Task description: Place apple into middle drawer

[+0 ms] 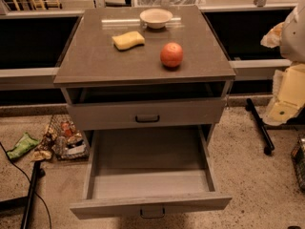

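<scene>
The apple (171, 55) is round and orange-red. It sits on the grey cabinet top (95, 61), right of the middle. The middle drawer (150, 163) is pulled far out toward me and holds nothing; its front with the dark handle (152, 213) is at the bottom of the view. My gripper (274, 36) shows only at the right edge, beside the white and pale yellow arm parts. It is right of the cabinet top well above the apple's height and well apart from it.
A yellow sponge (128, 40) and a pale bowl (156, 18) sit behind the apple. The grey drawer front above (147, 113) is shut. A wire basket of packets (66, 137) stands on the floor at left, and a black bar (259, 125) lies at right.
</scene>
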### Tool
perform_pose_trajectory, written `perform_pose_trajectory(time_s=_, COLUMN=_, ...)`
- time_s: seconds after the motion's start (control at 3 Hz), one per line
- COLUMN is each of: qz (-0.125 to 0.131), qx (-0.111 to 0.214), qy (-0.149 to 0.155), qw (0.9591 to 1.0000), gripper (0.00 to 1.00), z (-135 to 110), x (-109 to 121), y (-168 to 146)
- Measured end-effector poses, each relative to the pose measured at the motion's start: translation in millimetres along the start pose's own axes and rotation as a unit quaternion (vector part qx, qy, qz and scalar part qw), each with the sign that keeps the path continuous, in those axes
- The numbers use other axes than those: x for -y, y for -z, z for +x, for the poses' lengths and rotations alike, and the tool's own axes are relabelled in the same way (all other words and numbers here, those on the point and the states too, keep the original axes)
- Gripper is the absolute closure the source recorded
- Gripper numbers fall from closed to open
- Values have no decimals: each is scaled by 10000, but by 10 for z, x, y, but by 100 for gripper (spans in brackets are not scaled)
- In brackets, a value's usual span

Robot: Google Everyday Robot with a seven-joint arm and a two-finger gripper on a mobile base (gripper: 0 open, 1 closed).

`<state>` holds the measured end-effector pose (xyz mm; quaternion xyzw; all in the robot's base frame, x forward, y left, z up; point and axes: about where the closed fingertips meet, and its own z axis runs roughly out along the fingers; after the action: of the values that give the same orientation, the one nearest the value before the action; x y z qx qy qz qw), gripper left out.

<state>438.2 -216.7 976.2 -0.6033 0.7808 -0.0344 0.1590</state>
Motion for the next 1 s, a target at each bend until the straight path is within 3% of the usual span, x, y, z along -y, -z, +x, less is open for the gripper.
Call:
perform_pose_trajectory(time_s=0.33, qz=103, qx=50, qy=-37, qw=9999, gripper=0, z=-10, x=38, y=-1)
perform_pose_trajectory(time_s=0.67, qz=248, qx=515, qy=-205, qw=9982, gripper=0, z=-159, x=391, y=-211)
perform_pose_trajectory(time_s=1.0, qz=358, qx=1347, qy=-372, qw=9895, gripper=0, z=-517, x=915, y=-565)
